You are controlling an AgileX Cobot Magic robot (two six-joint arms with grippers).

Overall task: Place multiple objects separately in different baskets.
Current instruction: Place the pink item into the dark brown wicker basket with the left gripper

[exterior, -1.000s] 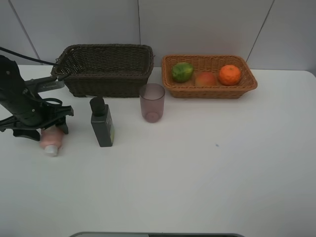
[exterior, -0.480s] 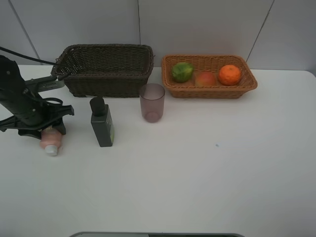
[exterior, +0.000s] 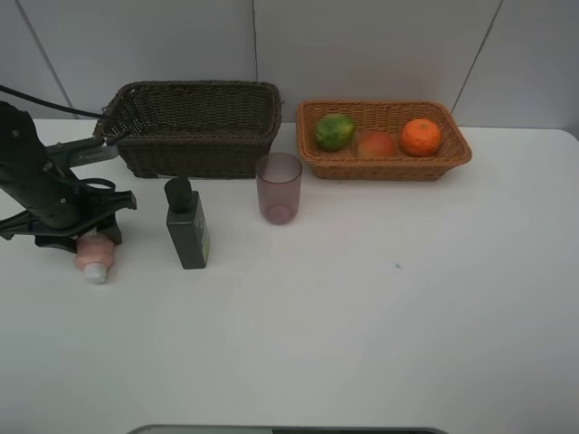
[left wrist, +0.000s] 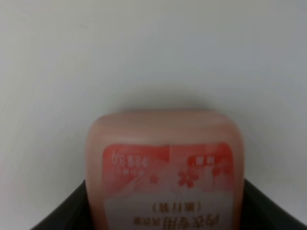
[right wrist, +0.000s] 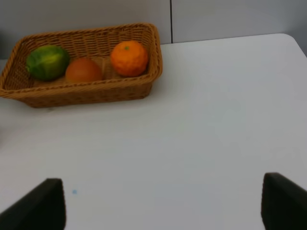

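Note:
The pink tube (exterior: 94, 256) lies on the white table at the left, its white cap toward the front. My left gripper (exterior: 87, 238) is down over it and shut on it. In the left wrist view the tube (left wrist: 165, 163) sits between the dark fingers (left wrist: 271, 208). The dark green pump bottle (exterior: 187, 226) and the purple cup (exterior: 278, 187) stand in front of the dark brown basket (exterior: 194, 158). The green fruit (exterior: 334, 132), the peach (exterior: 376, 145) and the orange (exterior: 421, 136) lie in the orange-tan basket (exterior: 384, 169). My right gripper (right wrist: 165, 206) is open and shows only in the right wrist view.
The pump bottle stands close to the right of my left arm (exterior: 36, 185). A black cable (exterior: 45, 104) runs from the left toward the dark basket. The grey wall (exterior: 362, 45) rises right behind both baskets. A dark edge (exterior: 289, 429) shows at the table's front.
My left gripper has closed in a little on the pink tube. The tube has shifted slightly toward the back. Nothing else has moved.

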